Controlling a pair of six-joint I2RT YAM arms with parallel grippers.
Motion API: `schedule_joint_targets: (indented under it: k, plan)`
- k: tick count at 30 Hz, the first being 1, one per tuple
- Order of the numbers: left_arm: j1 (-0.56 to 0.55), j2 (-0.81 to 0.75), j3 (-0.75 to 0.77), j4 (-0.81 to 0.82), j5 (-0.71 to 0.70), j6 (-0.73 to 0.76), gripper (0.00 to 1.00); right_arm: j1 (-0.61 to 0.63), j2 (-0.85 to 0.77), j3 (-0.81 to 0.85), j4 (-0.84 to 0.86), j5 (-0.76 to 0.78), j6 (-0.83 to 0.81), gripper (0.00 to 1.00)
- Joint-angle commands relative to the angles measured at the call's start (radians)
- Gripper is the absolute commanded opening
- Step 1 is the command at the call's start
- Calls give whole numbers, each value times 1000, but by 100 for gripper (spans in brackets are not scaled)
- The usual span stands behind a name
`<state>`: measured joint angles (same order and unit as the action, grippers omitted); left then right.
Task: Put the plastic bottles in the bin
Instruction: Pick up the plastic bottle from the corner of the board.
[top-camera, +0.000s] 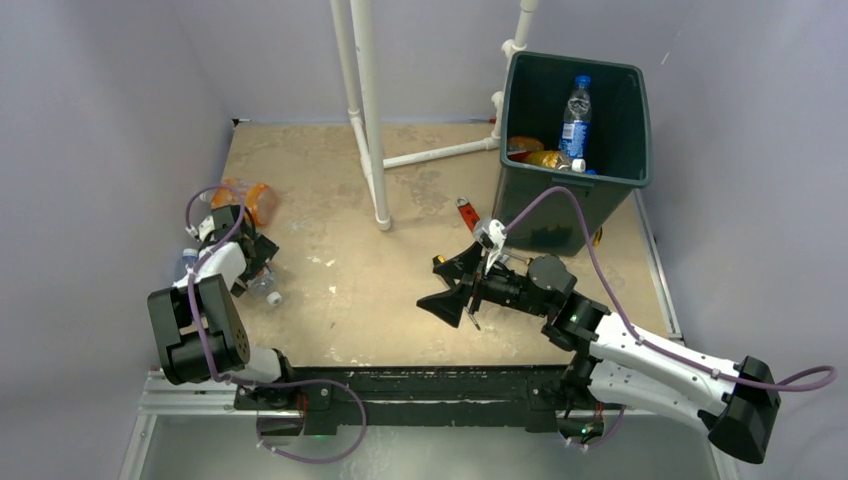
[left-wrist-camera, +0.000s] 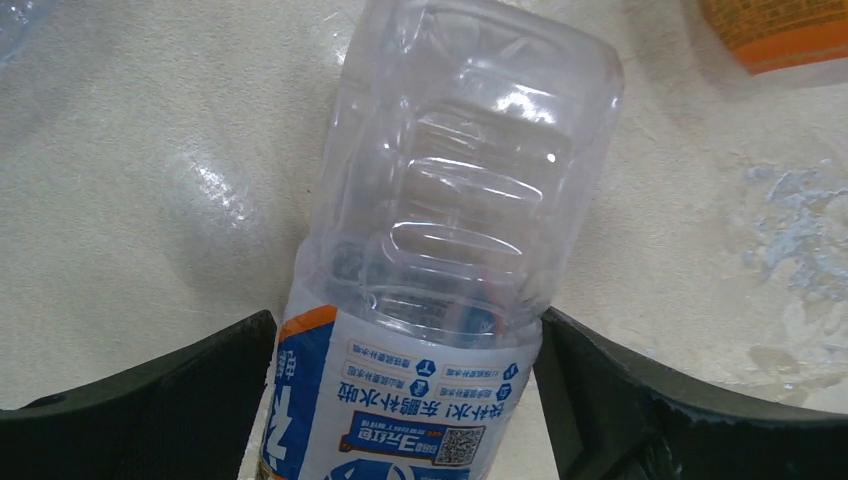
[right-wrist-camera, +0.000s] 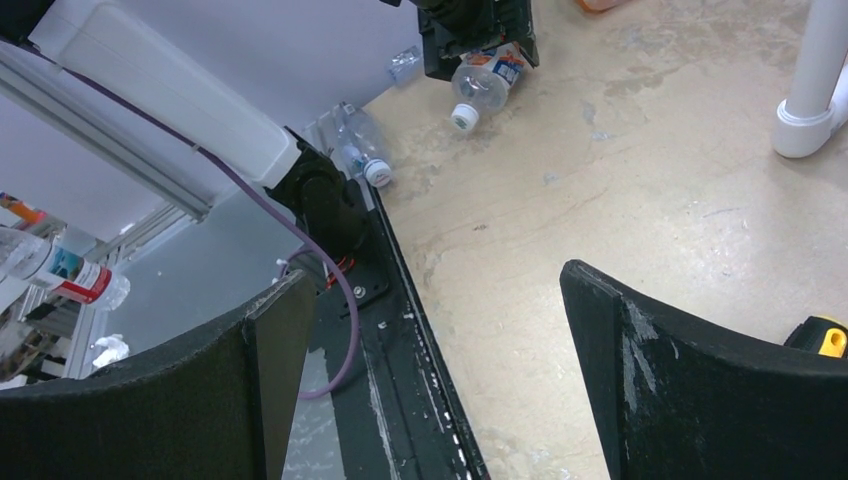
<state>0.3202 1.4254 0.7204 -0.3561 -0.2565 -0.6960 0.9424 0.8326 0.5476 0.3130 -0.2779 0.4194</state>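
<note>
A clear plastic bottle (left-wrist-camera: 455, 200) with a blue and white label lies on the table, its white cap (top-camera: 272, 297) pointing toward the near edge. My left gripper (left-wrist-camera: 405, 320) (top-camera: 248, 248) is open, one black finger close on each side of the label. An orange-labelled bottle (top-camera: 250, 196) lies just beyond it, and another clear bottle (top-camera: 188, 262) lies at the table's left edge. The dark green bin (top-camera: 630, 120) stands at the far right and holds a blue-labelled bottle (top-camera: 575, 112) and an orange one (top-camera: 545, 158). My right gripper (top-camera: 435, 283) (right-wrist-camera: 437, 275) hangs open and empty over mid-table.
A white pipe frame (top-camera: 368, 110) rises from the table's middle back, its foot (right-wrist-camera: 808, 115) in the right wrist view. A red-handled wrench (top-camera: 467, 212) lies left of the bin. A yellow screwdriver (right-wrist-camera: 822, 336) lies by my right finger. The black base rail (top-camera: 420, 385) runs along the near edge.
</note>
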Motion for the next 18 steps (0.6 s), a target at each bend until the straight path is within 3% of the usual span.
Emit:
schedule_joint_targets:
  k: [1,4,6,9,14,18]
  plan:
    - [2,8,45,-1,-24,-28,92,4,3,33,26,19,3,96]
    - [1,-8,32,9,25,-46,83,5,-6,25,28,26,11,95]
    - [-24,-61,0,40,73,-71,68,4,-10,26,21,34,10,95]
    - [-91,-137,-32,77,64,-99,53,4,-3,36,11,42,5,96]
    - [-117,-149,-39,63,101,-111,37,4,16,86,-25,35,1,95]
    - [-188,-328,-102,88,123,-165,34,11,21,107,-38,30,-15,95]
